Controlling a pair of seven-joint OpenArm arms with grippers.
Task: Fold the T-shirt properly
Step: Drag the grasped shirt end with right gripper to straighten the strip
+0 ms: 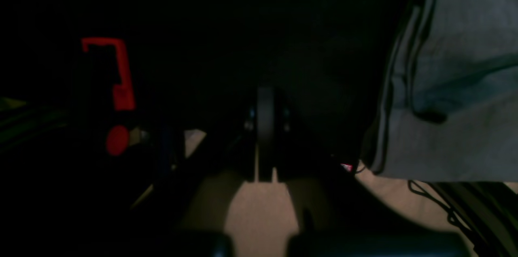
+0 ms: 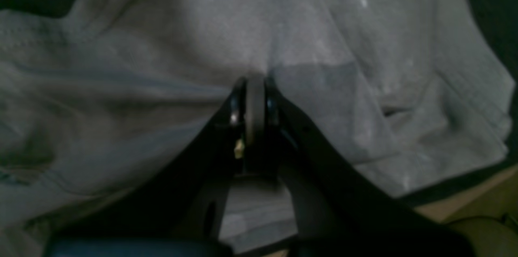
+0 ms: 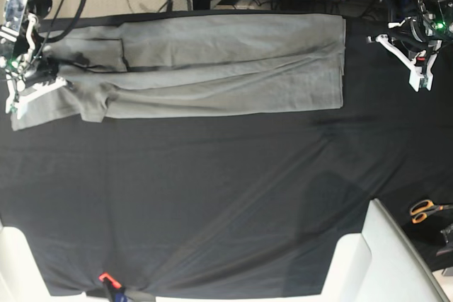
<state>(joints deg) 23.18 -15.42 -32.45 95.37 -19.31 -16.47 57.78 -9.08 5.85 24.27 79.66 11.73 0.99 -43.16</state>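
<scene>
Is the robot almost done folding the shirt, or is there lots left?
About partway. Done: the T-shirt lies folded lengthwise into a long band on the black cloth. In hand: the right gripper is shut at the sleeve end; whether it grips fabric is unclear. The left gripper is shut, off the shirt. Left: one sleeve sticks out, and folding the band shorter.

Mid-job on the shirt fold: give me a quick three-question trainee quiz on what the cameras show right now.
1. True or false: the plain grey cotton T-shirt lies along the far edge of the black table cloth.
2. Which gripper hangs over grey fabric? A) left gripper B) right gripper
3. Fill in: the orange-handled ____ lie off the cloth's edge, on the left arm's side.

Key: 1 true. 2 B; its jaws are shut over the sleeve end, while the left gripper, also shut, hangs beside the hem end over black cloth. 3 scissors.
</scene>
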